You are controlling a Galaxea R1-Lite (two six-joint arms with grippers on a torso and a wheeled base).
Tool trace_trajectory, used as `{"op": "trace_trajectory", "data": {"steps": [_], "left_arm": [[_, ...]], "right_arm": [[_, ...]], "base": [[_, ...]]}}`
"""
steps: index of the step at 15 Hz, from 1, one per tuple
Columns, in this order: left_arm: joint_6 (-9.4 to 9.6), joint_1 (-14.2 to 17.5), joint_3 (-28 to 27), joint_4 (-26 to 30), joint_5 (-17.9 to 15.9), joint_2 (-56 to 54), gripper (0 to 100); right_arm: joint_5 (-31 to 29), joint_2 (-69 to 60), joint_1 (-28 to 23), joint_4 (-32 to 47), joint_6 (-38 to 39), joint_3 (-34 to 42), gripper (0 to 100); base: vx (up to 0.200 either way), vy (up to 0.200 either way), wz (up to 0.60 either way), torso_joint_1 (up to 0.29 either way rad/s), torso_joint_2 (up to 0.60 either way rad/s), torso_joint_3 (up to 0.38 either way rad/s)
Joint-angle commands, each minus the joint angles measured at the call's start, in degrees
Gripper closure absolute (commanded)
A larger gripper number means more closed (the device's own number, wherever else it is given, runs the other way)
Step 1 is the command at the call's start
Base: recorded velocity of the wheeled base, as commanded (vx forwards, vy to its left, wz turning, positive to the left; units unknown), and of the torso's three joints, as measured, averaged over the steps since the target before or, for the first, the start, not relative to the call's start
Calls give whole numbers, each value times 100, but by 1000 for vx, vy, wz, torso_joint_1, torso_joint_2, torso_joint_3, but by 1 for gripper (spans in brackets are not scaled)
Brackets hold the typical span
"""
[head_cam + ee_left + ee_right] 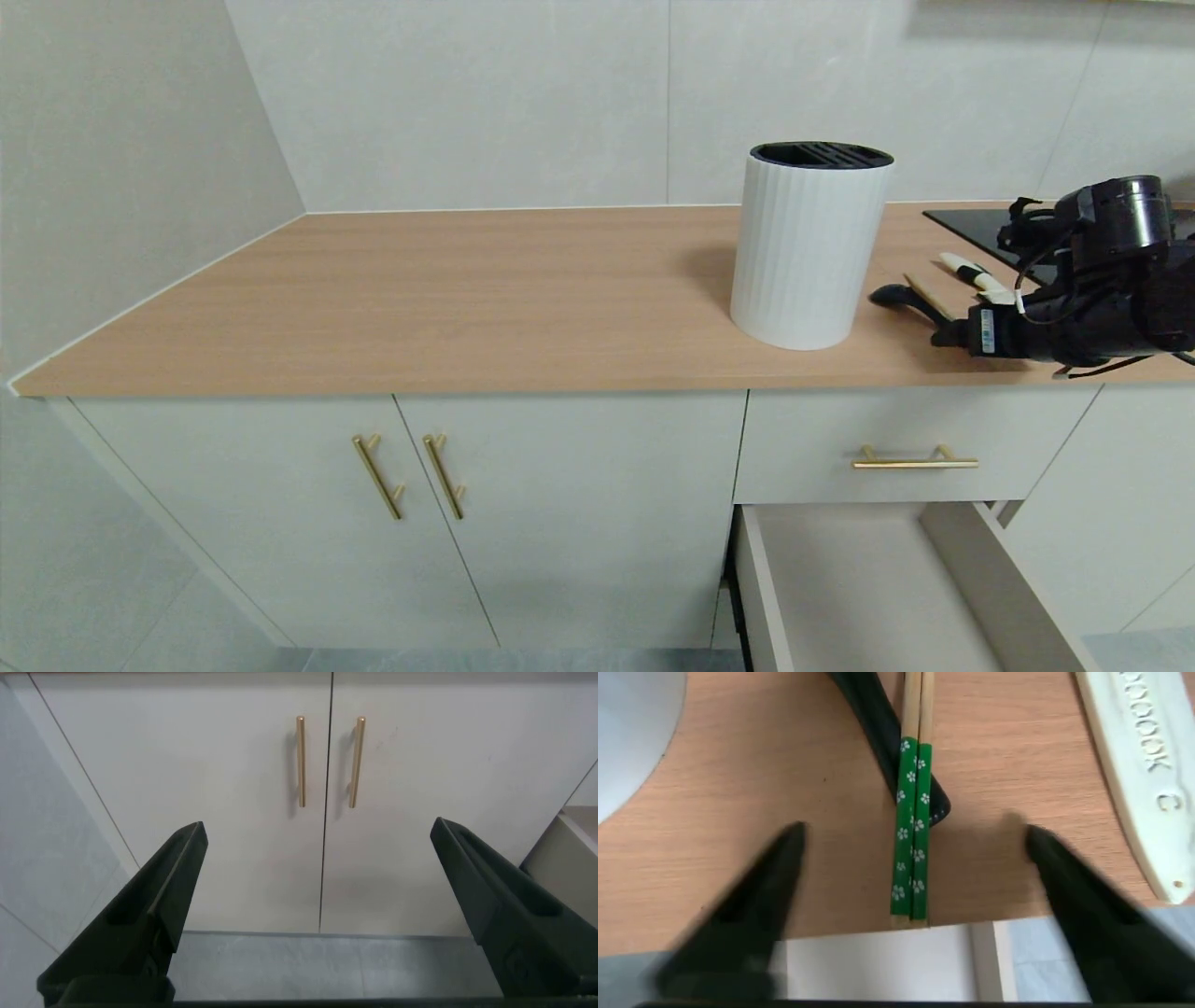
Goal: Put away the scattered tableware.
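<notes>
Tableware loose on the wooden tabletop [467,299], right of the white ribbed holder [808,252].
Below the tabletop are the closed cabinet doors [327,859] and, further right, an open drawer [868,579]. The left gripper [316,829] hangs low in front of those doors, jaws wide apart. The right gripper [913,833] hovers over the tabletop's front edge with jaws apart, one on each side of the chopsticks [913,812]. The chopsticks' green flowered ends lie across a black spoon [878,728], with a white utensil [1134,775] just beside them.
</notes>
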Motion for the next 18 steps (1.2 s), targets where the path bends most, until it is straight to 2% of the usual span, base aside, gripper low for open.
{"op": "trace_trajectory", "data": {"steps": [1, 7, 13, 15, 16, 17, 18], "left_arm": [[1, 2, 0, -2, 2, 2, 0], [-7, 2, 0, -2, 2, 2, 0], [-7, 2, 0, -2, 2, 2, 0], [1, 2, 0, -2, 2, 2, 0], [-7, 2, 0, -2, 2, 2, 0], [1, 2, 0, -2, 2, 2, 0], [-7, 2, 0, -2, 10, 2, 0]], "right_arm": [[7, 37, 3, 6, 22, -22, 100], [-1, -367, -15, 33, 48, 13, 100], [25, -2336, -41, 217, 206, 742, 100], [174, -3021, -155, 876, 215, 813, 100], [913, -3777, -164, 1834, 206, 813, 100], [1299, -4182, -164, 2476, 189, 769, 100], [1422, -4498, -164, 3056, 101, 690, 100]], "base": [[0, 0, 0, 0, 0, 0], [0, 0, 0, 0, 0, 0], [0, 0, 0, 0, 0, 0], [0, 0, 0, 0, 0, 0], [0, 0, 0, 0, 0, 0], [0, 0, 0, 0, 0, 0], [0, 0, 0, 0, 0, 0]]}}
